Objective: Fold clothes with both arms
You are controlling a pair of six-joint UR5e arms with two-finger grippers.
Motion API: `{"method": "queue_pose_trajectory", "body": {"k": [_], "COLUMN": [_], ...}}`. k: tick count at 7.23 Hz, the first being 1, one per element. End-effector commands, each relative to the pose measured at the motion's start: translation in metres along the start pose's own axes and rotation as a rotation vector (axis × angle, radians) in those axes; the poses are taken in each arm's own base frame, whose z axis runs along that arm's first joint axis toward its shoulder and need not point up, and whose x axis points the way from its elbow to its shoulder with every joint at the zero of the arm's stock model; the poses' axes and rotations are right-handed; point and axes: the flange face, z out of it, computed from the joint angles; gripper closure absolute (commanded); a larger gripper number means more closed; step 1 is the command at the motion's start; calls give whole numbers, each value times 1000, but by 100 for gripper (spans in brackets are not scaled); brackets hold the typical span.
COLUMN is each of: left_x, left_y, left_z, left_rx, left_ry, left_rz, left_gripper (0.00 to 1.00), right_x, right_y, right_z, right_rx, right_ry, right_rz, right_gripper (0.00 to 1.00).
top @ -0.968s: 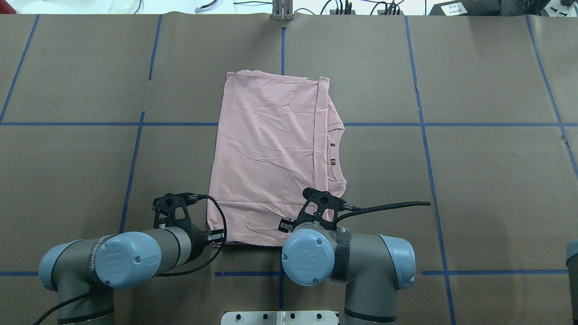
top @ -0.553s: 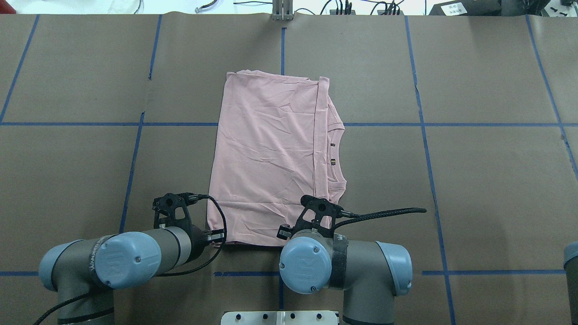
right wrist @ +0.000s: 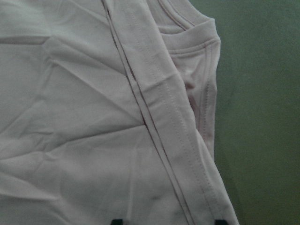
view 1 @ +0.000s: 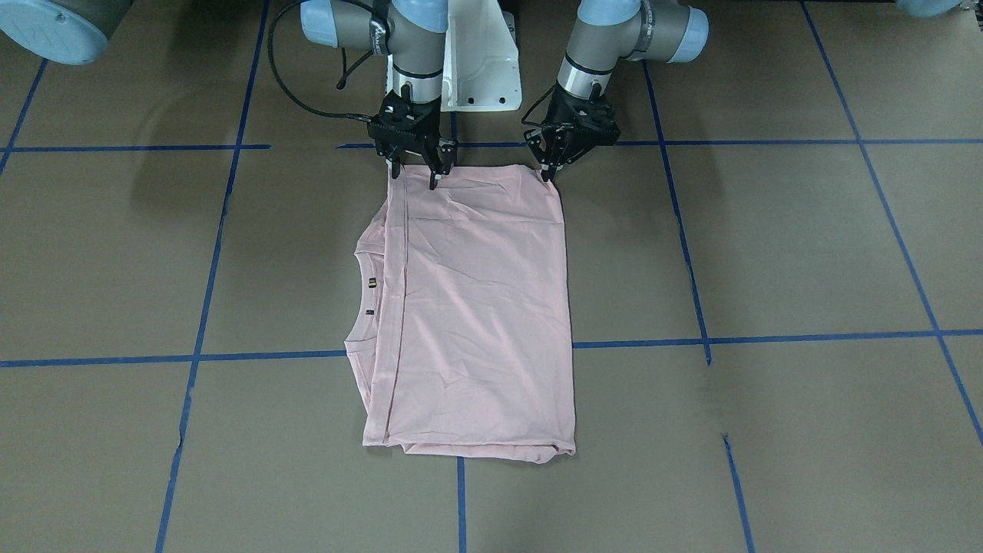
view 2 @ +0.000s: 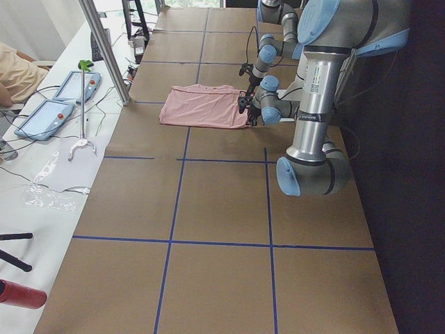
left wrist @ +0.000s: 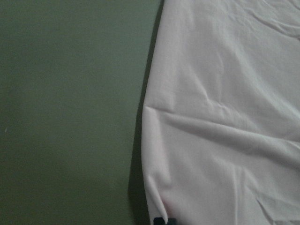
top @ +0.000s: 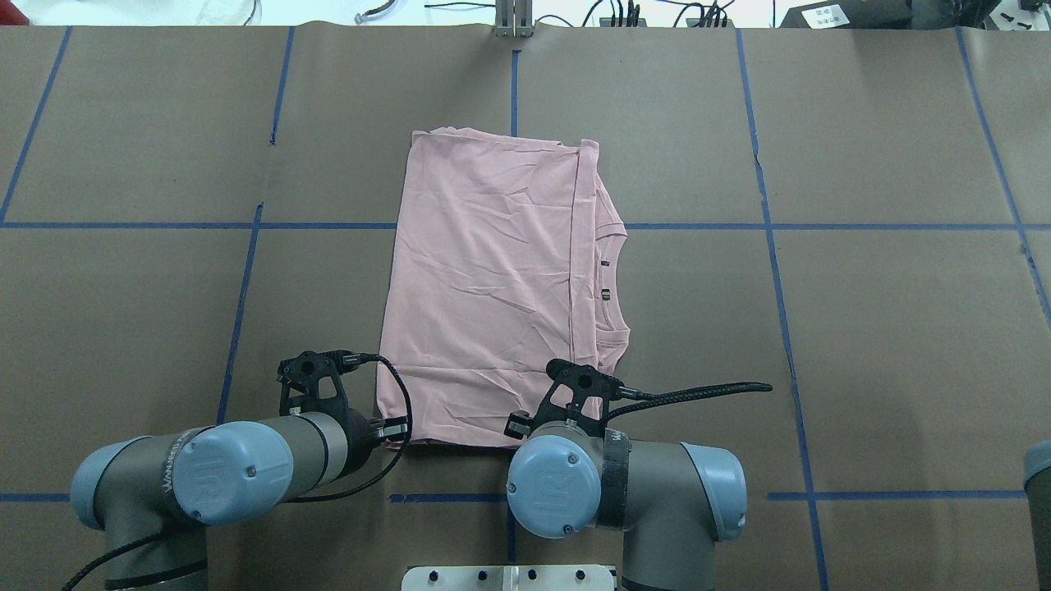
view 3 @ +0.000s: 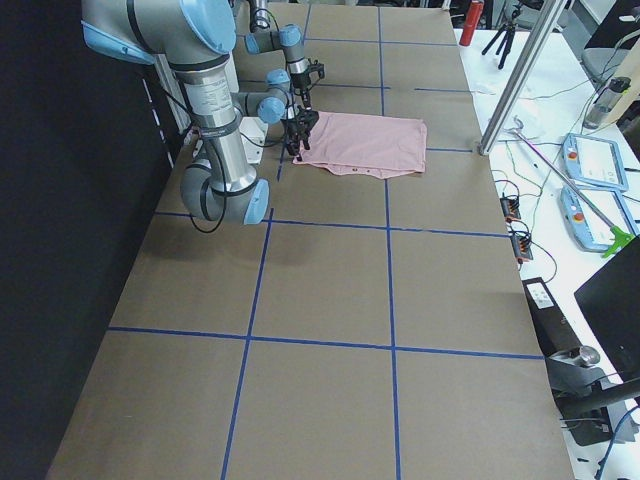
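The pale pink T-shirt (top: 493, 279) lies folded into a long rectangle, plain side up, with the neckline and a small tag on its right edge in the overhead view. It also shows in the front view (view 1: 476, 307). My left gripper (view 1: 547, 173) is at the shirt's near left corner. Its tips are together at the cloth's edge in the left wrist view (left wrist: 160, 220). My right gripper (view 1: 415, 177) stands open over the near right corner, its tips wide apart above the folded hem (right wrist: 167, 221). The arms (top: 566, 480) only partly hide both grippers in the overhead view.
Brown paper with blue tape lines (top: 509, 226) covers the table. The white pedestal (view 1: 480, 61) stands between the arms. The right wrist's black cable (top: 698, 386) trails out to the right. A side bench with tablets (view 2: 42, 118) runs along the table's far edge.
My right wrist has moved back toward the robot and slightly left, along the shirt's near edge. The left arm and the shirt have not moved.
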Motion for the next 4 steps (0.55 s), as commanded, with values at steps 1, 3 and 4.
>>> {"method": "queue_pose_trajectory", "body": {"k": [1,3,4], "left_x": [0,0,0], "left_y": [0,0,0], "left_z": [0,0,0], "left_rx": [0,2,2], "left_ry": [0,0,-1], "left_rz": [0,0,0], "left_gripper": [100,100,100], "right_x": [-1,-3,-2], "right_y": [0,1,0], "right_z": [0,-1,-1], "right_rx": [0,-1,-1], "right_ry": [-1,-3,-3], "right_rz": [55,59,59], "right_gripper": [83,100,100]}}
